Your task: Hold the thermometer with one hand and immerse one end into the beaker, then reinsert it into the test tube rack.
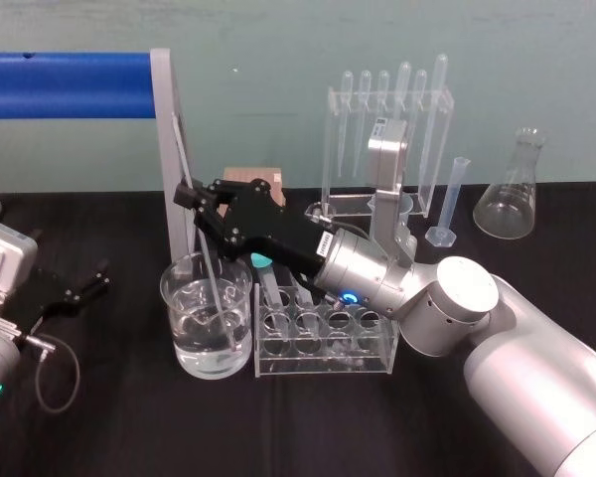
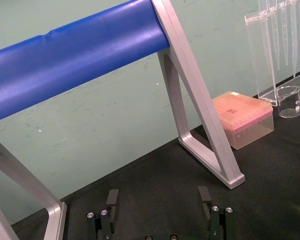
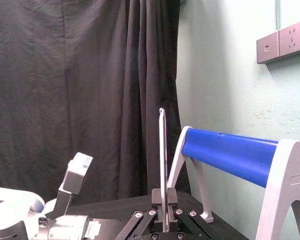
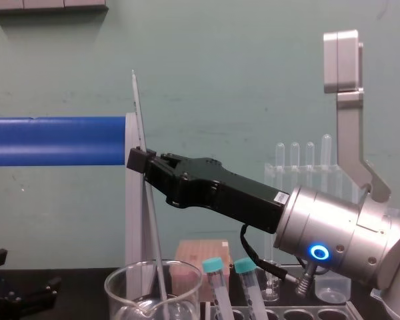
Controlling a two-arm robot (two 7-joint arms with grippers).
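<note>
My right gripper point(image 1: 191, 196) reaches in from the right above the beaker point(image 1: 184, 328) and is shut on the thermometer point(image 1: 211, 268). This thin glass rod stands nearly upright, leaning a little. Its lower end dips into the clear liquid in the beaker, and its top rises well above the fingers. The chest view shows the thermometer point(image 4: 139, 113) pinched at the tips of the right gripper point(image 4: 139, 160) over the beaker point(image 4: 123, 293). The test tube rack point(image 1: 323, 358) stands just right of the beaker, under the arm, holding capped tubes. My left gripper point(image 1: 79, 283) rests open at the far left.
A blue bar on a grey frame point(image 1: 164, 149) stands right behind the beaker. At the back are a pipette stand point(image 1: 387, 129), a measuring cylinder point(image 1: 449, 204), a conical flask point(image 1: 512, 194) and a pink box point(image 2: 245, 117). Teal-capped tubes point(image 4: 213, 267) lean in the rack.
</note>
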